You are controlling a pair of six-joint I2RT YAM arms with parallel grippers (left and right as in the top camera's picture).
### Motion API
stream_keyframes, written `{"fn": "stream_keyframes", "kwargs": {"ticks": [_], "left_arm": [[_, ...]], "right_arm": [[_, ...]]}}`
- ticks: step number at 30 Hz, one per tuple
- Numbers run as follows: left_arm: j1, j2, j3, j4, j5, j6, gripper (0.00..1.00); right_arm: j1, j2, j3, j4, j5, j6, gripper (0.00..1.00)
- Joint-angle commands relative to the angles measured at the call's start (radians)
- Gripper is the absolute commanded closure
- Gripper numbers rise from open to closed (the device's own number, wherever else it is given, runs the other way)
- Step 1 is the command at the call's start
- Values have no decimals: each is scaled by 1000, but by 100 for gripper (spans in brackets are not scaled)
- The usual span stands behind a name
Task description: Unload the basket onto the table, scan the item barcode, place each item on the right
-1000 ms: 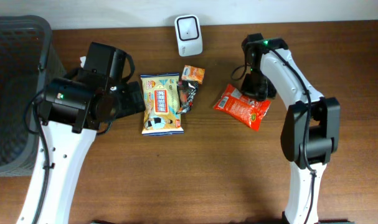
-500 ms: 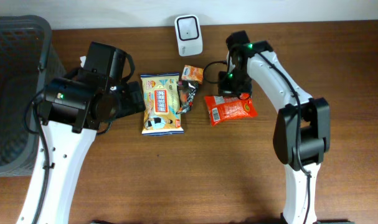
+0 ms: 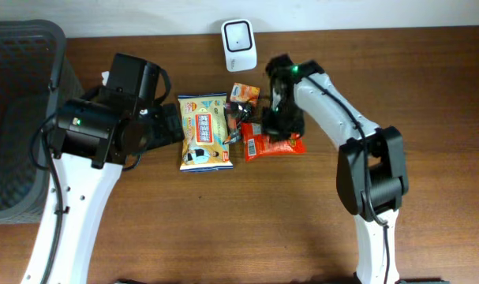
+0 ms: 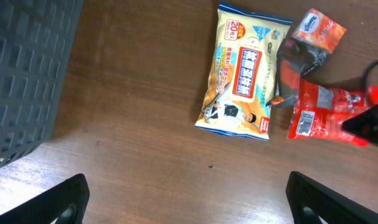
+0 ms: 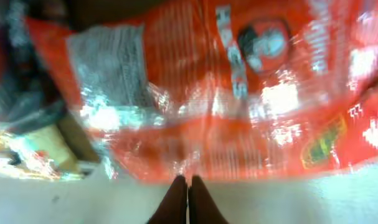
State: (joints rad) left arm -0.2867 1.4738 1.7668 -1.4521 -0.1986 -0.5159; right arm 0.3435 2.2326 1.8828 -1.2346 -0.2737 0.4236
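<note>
Red packet (image 3: 272, 144) is the one to watch, and the right gripper (image 3: 275, 125) has it: in the wrist cam the two fingertips (image 5: 187, 191) are pressed tight together on the packet's edge, no gap btwn them. The crinkly foil (image 5: 238, 93) fills nearly that whole view, blurred, w/ a pale printed panel at its upper left.

From overhead the red packet sits mid-table, just beside the wipes pack (image 3: 204, 131). Its pale panel end points at the pack. The white scanner (image 3: 239, 35) stands at the table's far edge, well apart from the packet. Can't tell if the packet is lifted or flat on the wood.

Btwn scanner and packet: a small orange sachet (image 3: 245, 94), and below it a dark wrapper (image 3: 237, 118). The wrapper meets the packet's corner. Touching or overlapping, can't say.

Left gripper (image 3: 172, 125) hangs beside the wipes pack, jaws spread as wide as they go, holding nothing. In its own cam the gripper (image 4: 185, 186) shows one black finger in each bottom corner.

Container check: the dark grey basket (image 3: 18, 118) is at the far left of the brown wooden table (image 3: 302, 221), beside the L arm. Its mesh wall and floor show from above. The left wrist cam catches only its grid side (image 4: 27, 68).
</note>
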Motion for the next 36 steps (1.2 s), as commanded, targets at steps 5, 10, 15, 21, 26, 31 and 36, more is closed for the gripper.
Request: {"fn": "stream_keyframes", "kwargs": {"ticks": [5, 10, 15, 21, 26, 31, 36], "left_arm": [[2, -6, 5, -1, 0, 9, 1], [2, -6, 5, -1, 0, 9, 1], [2, -6, 5, -1, 0, 9, 1], [2, -6, 5, -1, 0, 9, 1], [2, -6, 5, -1, 0, 9, 1], [2, -6, 5, -1, 0, 9, 1], [2, -6, 5, -1, 0, 9, 1]], "right_arm": [[-16, 2, -76, 58, 181, 8, 78], [-74, -22, 110, -127, 181, -16, 69], [-171, -17, 164, -172, 177, -192, 1], [-167, -14, -62, 190, 27, -220, 6], [-164, -14, -214, 336, -108, -296, 14], [-167, -14, -296, 402, -109, -241, 96], [-205, -66, 10, 105, 64, -228, 96]]}}
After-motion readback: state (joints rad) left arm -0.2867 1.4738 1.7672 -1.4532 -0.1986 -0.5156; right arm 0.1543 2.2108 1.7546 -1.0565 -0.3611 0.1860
